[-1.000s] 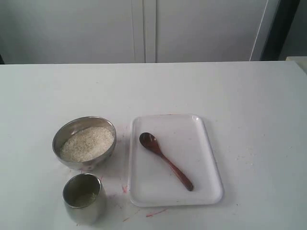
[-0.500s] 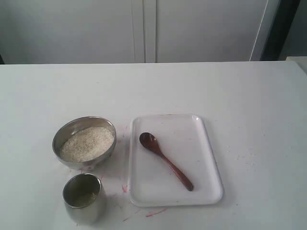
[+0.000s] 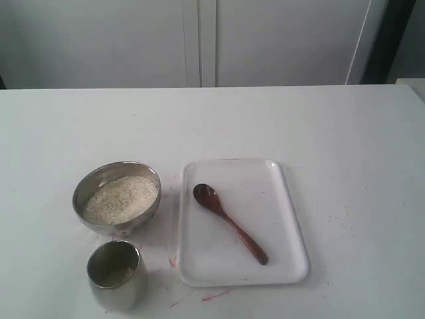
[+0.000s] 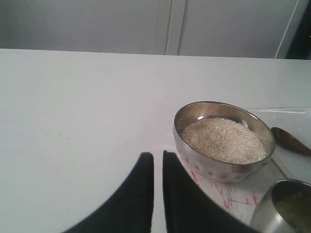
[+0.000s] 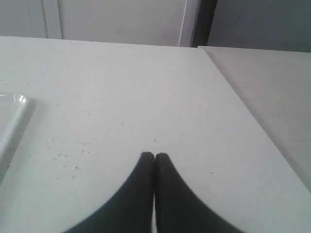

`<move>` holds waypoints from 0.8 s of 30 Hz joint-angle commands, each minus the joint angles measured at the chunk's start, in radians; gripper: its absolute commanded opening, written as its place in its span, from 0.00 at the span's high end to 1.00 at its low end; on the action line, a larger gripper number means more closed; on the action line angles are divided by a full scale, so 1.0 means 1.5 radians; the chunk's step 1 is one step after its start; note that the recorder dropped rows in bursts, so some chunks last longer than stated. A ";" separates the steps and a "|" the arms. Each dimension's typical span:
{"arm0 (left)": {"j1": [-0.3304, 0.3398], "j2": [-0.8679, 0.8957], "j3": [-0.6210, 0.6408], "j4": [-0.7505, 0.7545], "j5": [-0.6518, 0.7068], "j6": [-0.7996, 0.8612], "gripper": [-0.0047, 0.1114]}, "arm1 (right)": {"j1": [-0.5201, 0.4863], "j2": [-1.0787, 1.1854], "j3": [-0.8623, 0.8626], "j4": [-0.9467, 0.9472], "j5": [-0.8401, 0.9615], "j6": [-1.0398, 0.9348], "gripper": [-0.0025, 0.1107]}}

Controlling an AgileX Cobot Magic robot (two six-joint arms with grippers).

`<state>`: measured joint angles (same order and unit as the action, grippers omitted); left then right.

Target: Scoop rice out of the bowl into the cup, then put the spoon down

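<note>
All you see of either arm is matte black: left gripper [image 4: 158, 155] and right gripper [image 5: 154, 155] have smooth, curved jaws tapering to blunt tips.

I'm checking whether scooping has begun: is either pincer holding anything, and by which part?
Nothing is held. The spoon lies free on the tray; the left pincer and right pincer are both empty.

One bowl [image 3: 99, 178] of rice [image 3: 121, 198], one cup [image 3: 118, 297], one spoon [image 3: 229, 223], one tray [image 3: 265, 199], one counter [image 3: 299, 119].
</note>
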<state>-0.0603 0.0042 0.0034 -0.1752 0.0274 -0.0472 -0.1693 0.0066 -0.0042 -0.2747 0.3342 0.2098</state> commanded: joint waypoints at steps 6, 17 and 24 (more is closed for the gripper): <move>-0.002 -0.003 -0.002 -0.006 -0.003 -0.001 0.84 | 0.004 -0.004 0.003 -0.008 0.001 0.003 0.98; -0.002 -0.003 -0.002 -0.006 -0.003 -0.001 0.84 | 0.004 -0.004 0.003 -0.008 0.001 0.003 0.98; -0.002 -0.003 -0.002 -0.006 -0.003 -0.001 0.84 | 0.004 -0.004 0.003 -0.007 0.001 -0.006 0.98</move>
<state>-0.0603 0.0042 0.0034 -0.1752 0.0274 -0.0472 -0.1693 0.0066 -0.0042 -0.2765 0.3342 0.2064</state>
